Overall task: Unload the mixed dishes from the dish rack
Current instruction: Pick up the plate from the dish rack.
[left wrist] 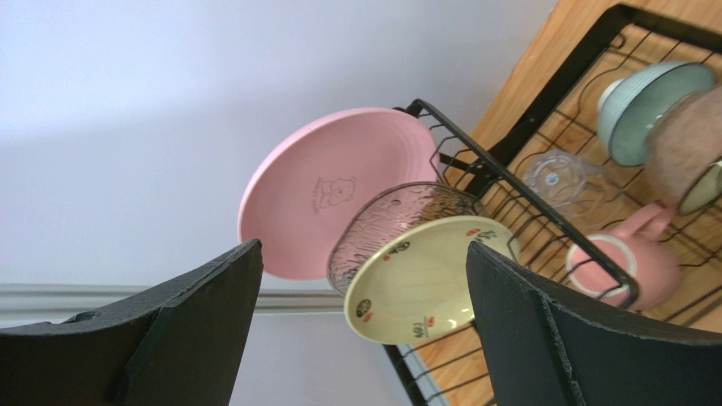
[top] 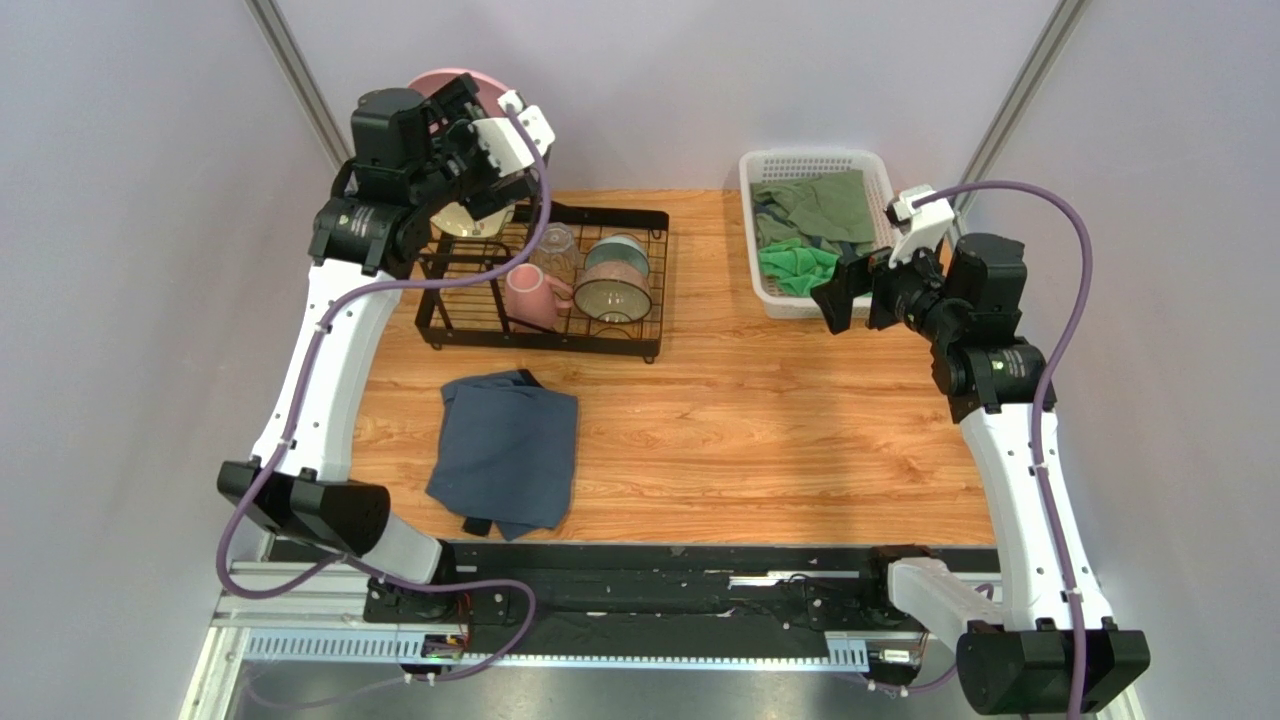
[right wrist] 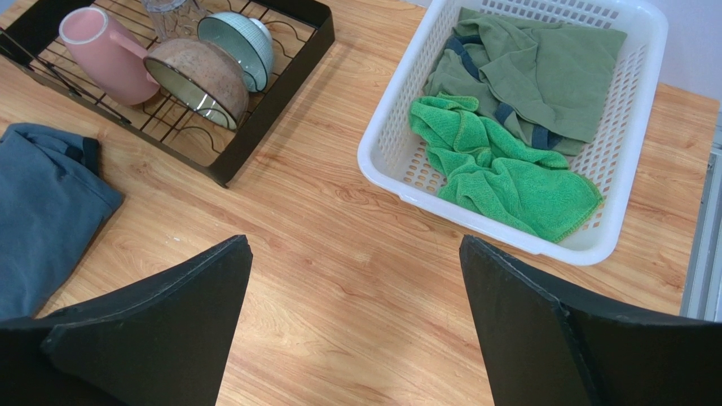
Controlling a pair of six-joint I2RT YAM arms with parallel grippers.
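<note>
The black wire dish rack (top: 544, 344) stands at the table's back left. On its raised shelf a large pink plate (left wrist: 330, 186), a clear ribbed glass plate (left wrist: 398, 207) and a smaller cream plate (left wrist: 424, 279) stand on edge. The lower tray holds a pink mug (top: 529, 294), a clear glass (top: 559, 248) and two bowls, one teal and one brown. My left gripper (left wrist: 363, 247) hovers open just in front of the cream plate and holds nothing. Well to the right of the rack, my right gripper (right wrist: 355, 241) hangs open over bare wood.
A white plastic basket (top: 781, 308) with green cloths (right wrist: 500, 169) sits at the back right, just beyond my right gripper. On the table in front of the rack lies a folded blue-grey cloth (top: 507, 450). Grey walls close in on both sides.
</note>
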